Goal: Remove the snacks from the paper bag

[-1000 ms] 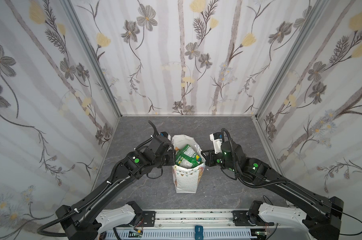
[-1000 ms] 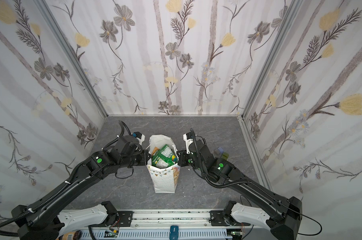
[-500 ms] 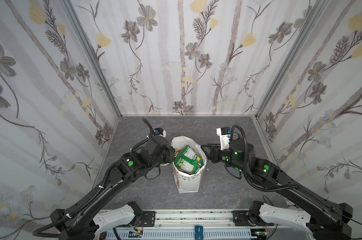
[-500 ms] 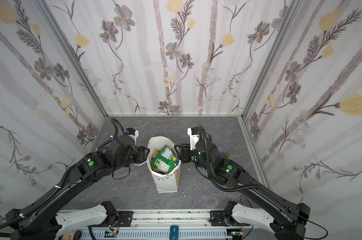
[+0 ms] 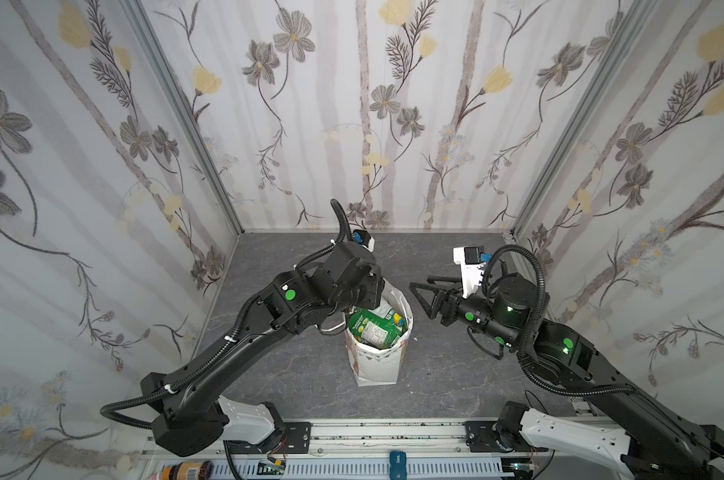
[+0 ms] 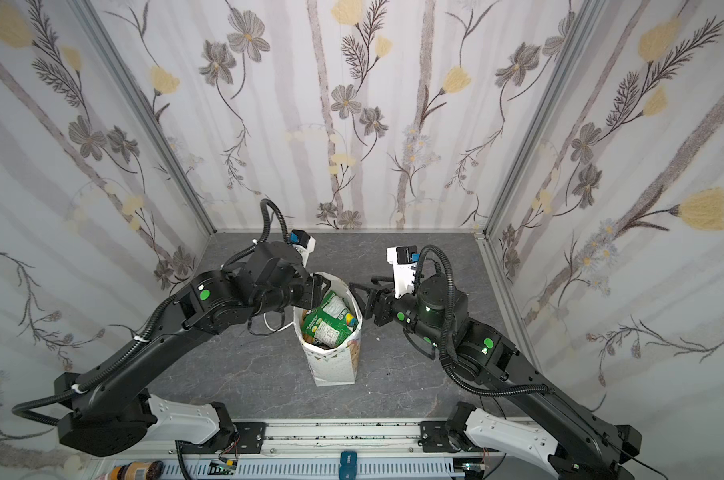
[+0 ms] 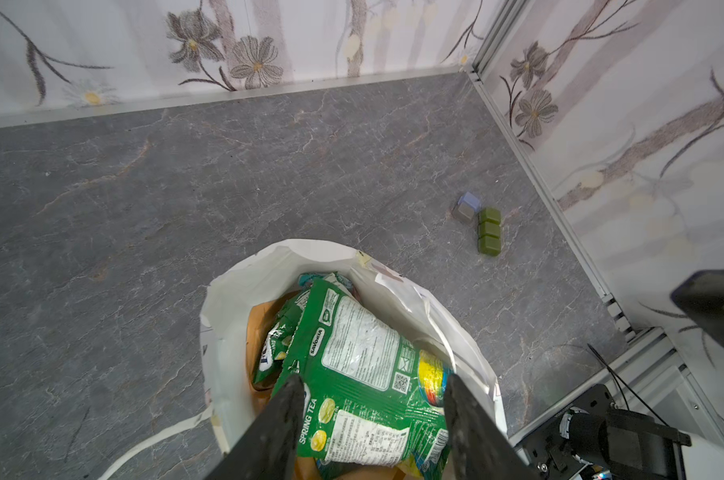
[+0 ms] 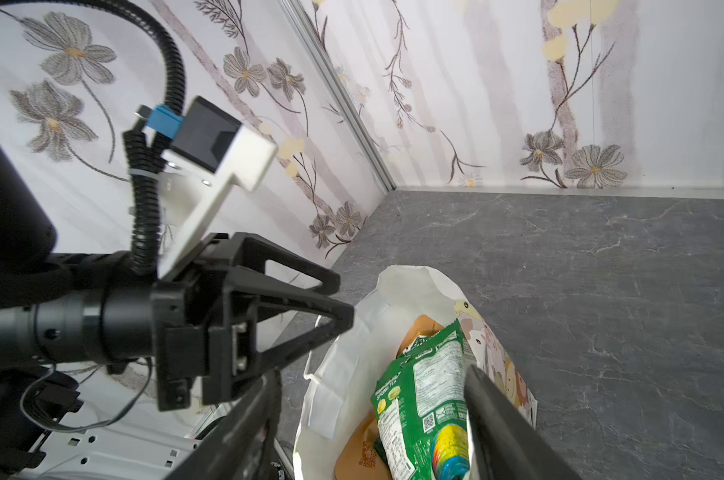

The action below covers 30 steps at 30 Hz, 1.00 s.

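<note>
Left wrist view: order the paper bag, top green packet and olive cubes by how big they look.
1. paper bag
2. green packet
3. olive cubes; they sit farther off, so true size is unsure

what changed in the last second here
Both claws were shut at the rim of the bag; both have let go and opened. The left claw rose over the bag's mouth, and the right claw drew back from the rim. The bag stands where it was, with the snacks still inside.
</note>
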{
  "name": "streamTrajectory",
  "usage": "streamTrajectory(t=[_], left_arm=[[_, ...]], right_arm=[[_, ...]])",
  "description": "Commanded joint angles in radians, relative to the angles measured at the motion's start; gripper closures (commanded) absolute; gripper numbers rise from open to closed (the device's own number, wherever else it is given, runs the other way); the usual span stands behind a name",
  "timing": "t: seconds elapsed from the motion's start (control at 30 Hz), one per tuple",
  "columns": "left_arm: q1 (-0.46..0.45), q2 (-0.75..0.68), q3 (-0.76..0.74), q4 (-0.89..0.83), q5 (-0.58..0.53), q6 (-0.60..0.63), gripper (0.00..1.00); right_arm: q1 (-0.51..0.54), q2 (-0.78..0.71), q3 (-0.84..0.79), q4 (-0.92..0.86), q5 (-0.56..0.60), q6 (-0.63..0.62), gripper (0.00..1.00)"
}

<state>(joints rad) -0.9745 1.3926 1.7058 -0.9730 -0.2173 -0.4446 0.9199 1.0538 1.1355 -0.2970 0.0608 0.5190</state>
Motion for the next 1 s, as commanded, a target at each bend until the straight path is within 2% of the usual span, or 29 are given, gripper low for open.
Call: streamTrajectory(t=[0.0, 0.23, 0.4, 0.8, 0.97], left_arm=[[-0.021, 0.051, 0.006, -0.043, -0.042, -0.055, 0.44], [-0.044, 0.154, -0.018, -0.048, -0.036, -0.111, 0.44], [-0.045, 0.194, -0.028, -0.078, -0.111, -0.133, 0.46], [-0.043, 0.247, -0.106, 0.025, -0.069, -0.115, 0.43], [-0.039, 0.263, -0.126, 0.033, -0.073, -0.126, 0.5]], right_arm=[[-0.002, -0.027, -0.033, 0.07, 0.0, -0.032, 0.24], [-0.006, -0.082, -0.086, 0.07, 0.042, -0.037, 0.2], [-0.008, -0.104, -0.103, 0.066, 0.048, -0.042, 0.18], [-0.009, -0.112, -0.108, 0.028, 0.061, -0.052, 0.17], [-0.009, -0.113, -0.114, 0.024, 0.054, -0.044, 0.17]])
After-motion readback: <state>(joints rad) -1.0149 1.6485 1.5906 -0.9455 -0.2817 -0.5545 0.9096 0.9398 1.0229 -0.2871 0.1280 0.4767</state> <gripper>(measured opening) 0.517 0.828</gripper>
